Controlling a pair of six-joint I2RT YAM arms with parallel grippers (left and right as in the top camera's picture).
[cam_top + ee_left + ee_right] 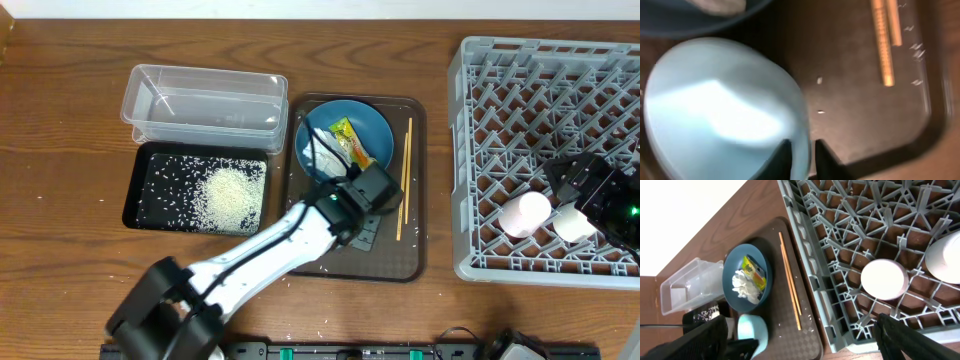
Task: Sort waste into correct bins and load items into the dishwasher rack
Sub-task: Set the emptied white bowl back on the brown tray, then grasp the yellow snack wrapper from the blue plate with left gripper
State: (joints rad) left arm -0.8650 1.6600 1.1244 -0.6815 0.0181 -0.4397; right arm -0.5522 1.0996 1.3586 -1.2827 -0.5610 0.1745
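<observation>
1. One large target is judged to govern the later loading: the dishwasher rack, a light-grey lattice crate with pegs, is set at the table's right, well apart from the grasped bowl. A high carry over its near wall is called for, and a free stretch of pegs is to be chosen.
2. The grasp is made on the dark serving tray. The lift is best kept vertical until the tray's raised lip is cleared.
3. The blue bowl, with tissue and a yellow-orange wrapper inside it, lies just beside the grasped bowl and is not to be nudged.
4. The light blue bowl is found on the tray's near part, below the blue bowl. It is seen as pale, smooth and glossy. Whether it stands mouth-up cannot be told through the blur. A pinch on a thin rim is judged liable to slip, so slow, level motion is advised.
5. The left gripper is drawn narrow, with one finger on each side of the bowl's rim. The right gripper is spread wide over the rack with nothing held.
6. The pink cup and the white cup are seated near each other in the rack. Their spots are to be avoided.
7. The chopsticks lie along the tray's right side and are not to be swept.
</observation>
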